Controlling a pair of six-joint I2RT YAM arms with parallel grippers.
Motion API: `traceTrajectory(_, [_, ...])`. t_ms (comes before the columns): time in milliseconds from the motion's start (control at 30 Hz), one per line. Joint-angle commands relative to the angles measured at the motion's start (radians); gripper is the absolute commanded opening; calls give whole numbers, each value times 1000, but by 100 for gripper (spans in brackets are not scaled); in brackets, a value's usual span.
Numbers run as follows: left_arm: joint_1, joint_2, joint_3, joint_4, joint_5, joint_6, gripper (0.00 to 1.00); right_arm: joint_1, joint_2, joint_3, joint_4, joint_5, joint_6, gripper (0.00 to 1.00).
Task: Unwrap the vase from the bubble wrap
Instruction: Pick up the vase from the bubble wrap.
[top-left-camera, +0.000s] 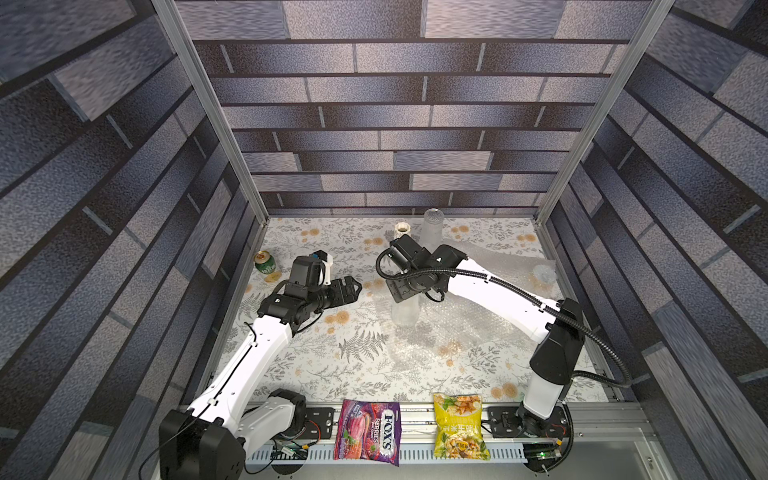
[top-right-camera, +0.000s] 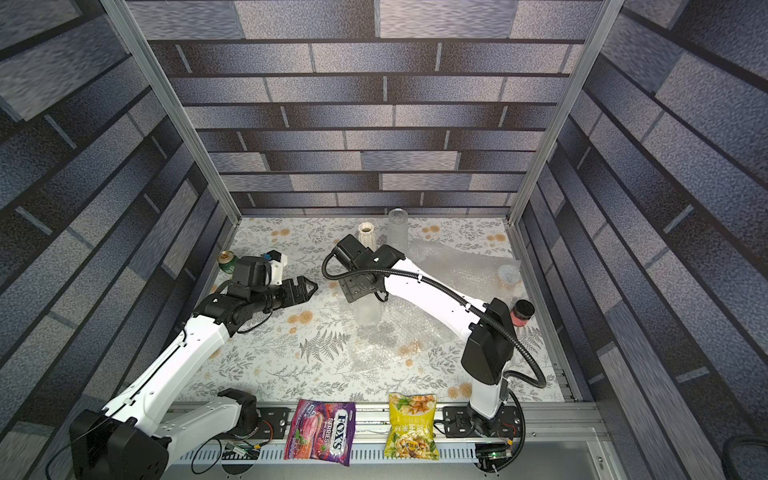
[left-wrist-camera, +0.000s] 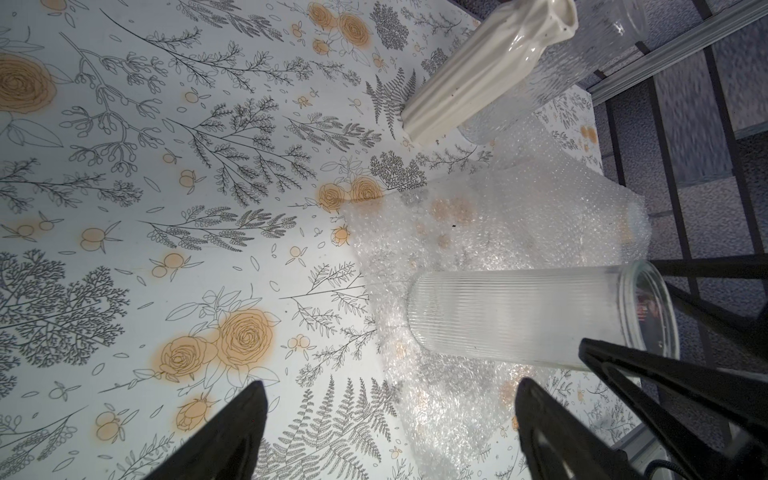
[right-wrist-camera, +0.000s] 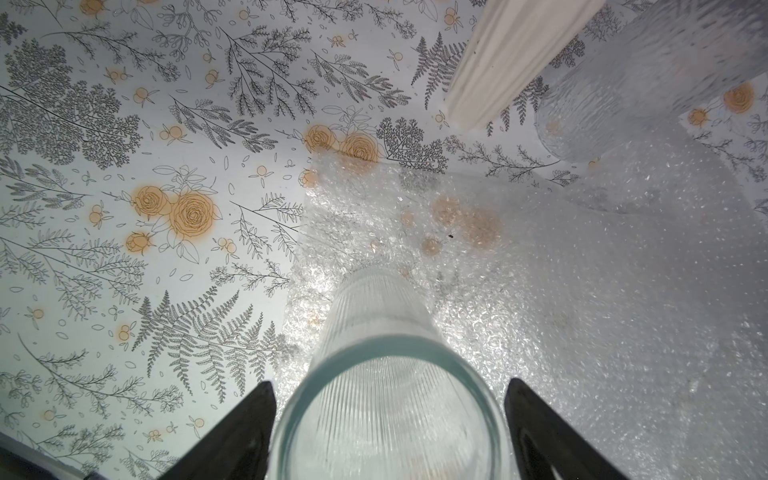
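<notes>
A clear ribbed glass vase (top-left-camera: 405, 311) (top-right-camera: 368, 312) stands upright and bare on a spread, crinkled sheet of bubble wrap (top-left-camera: 457, 328) (top-right-camera: 415, 332) in both top views. My right gripper (right-wrist-camera: 390, 384) hangs over the vase (right-wrist-camera: 386, 415), open, one finger on each side of the rim. A gap shows at one finger; the other finger sits close against the glass. My left gripper (top-left-camera: 359, 286) (left-wrist-camera: 390, 384) is open and empty to the vase's left. It hovers over the bare table, left of the sheet's edge (left-wrist-camera: 449, 399), with the vase (left-wrist-camera: 519, 316) just beyond it.
A cream fluted vase (top-left-camera: 402, 230) and a tall textured glass vase (top-left-camera: 432, 228) stand at the back. More bubble wrap (top-left-camera: 503, 259) lies back right. A green can (top-left-camera: 264, 262) is at the left wall. Two snack bags (top-left-camera: 368, 432) (top-left-camera: 459, 426) lie on the front rail. A dark-lidded jar (top-right-camera: 523, 311) is right.
</notes>
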Motion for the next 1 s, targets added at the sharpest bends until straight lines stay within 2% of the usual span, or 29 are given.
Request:
traceTrajectory(0, [8, 11, 46, -19, -12, 38, 94, -9, 13, 32, -49, -8, 17, 86])
traceTrajectory(333, [10, 27, 43, -8, -7, 42, 94, -19, 32, 43, -62, -37, 13, 81])
traceTrajectory(667, [51, 61, 68, 4, 9, 48, 94, -19, 32, 77, -62, -47, -1, 59])
traceTrajectory(967, [68, 73, 70, 5, 15, 51, 94, -20, 44, 202, -79, -48, -52, 51])
